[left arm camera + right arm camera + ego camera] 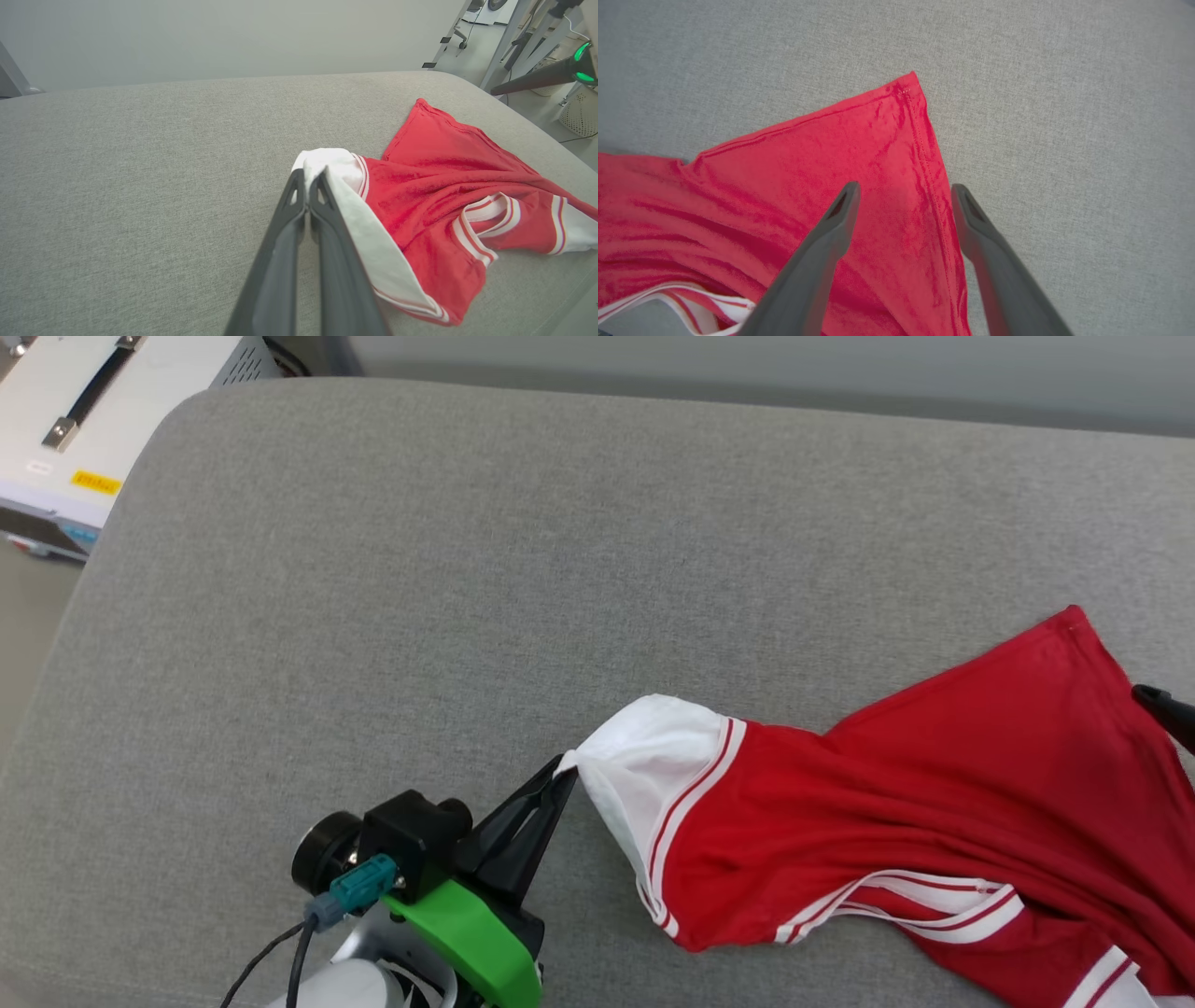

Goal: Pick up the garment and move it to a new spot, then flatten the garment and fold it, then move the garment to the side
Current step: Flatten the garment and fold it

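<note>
Pinching garment [934, 784] sleeve, left end effector [567, 773], right end effector [906, 188] spread above hem

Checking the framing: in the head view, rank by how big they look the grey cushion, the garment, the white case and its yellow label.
Largest to smallest:
1. grey cushion
2. garment
3. white case
4. yellow label
The garment and the case run off the frame, so only their visible parts count.

A big grey cushion [448, 579] lies flat; a white box [168, 369] with a black handle [93, 387] and a yellow sticker [95, 482] sits past its corner.
</note>
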{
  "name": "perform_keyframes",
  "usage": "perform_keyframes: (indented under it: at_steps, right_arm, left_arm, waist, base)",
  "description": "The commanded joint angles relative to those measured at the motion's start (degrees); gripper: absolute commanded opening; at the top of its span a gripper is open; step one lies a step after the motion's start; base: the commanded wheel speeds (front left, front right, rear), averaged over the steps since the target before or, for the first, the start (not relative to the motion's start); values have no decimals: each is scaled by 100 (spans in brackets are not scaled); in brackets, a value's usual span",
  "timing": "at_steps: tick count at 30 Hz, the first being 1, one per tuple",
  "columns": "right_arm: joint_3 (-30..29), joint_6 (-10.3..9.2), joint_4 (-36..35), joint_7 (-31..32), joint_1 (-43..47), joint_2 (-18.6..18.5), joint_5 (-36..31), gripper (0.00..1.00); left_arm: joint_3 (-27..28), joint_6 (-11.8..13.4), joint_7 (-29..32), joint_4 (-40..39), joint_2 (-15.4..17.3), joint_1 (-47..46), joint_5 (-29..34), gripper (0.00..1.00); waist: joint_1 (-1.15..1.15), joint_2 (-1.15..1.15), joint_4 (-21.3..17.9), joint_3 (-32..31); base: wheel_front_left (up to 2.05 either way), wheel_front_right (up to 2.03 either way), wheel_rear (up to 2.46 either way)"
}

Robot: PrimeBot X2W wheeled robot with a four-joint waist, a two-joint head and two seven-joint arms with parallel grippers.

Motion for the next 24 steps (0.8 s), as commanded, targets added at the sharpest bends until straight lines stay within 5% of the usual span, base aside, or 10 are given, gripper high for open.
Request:
perform_keyframes:
  at_steps: [1,12,23,24]
  right_arm:
    - [64,-4,132,67,-231,-33,-84,100]
    - [380,-4,1324,101,-1167,-281,-442,100]
    - [690,-4,1848,239,-1046,-364,-603,100]
    - [723,-4,1874,275,-994,-380,-616,89]
  left_arm:
    - [21,-10,2,-33,32,-116,51,0]
    - [1,-64,-60,-109,-86,-305,120,0]
    - [-15,-100,-164,-4,-218,-380,112,0]
    - [-5,-100,-175,6,-219,-381,103,0]
  waist:
    - [0,0,347,459]
    - [0,0,783,905]
    - [0,0,972,1108]
    - [0,0,978,1109]
  base:
    - [0,0,0]
    - [0,0,0]
    - [0,0,0]
    - [0,0,0]
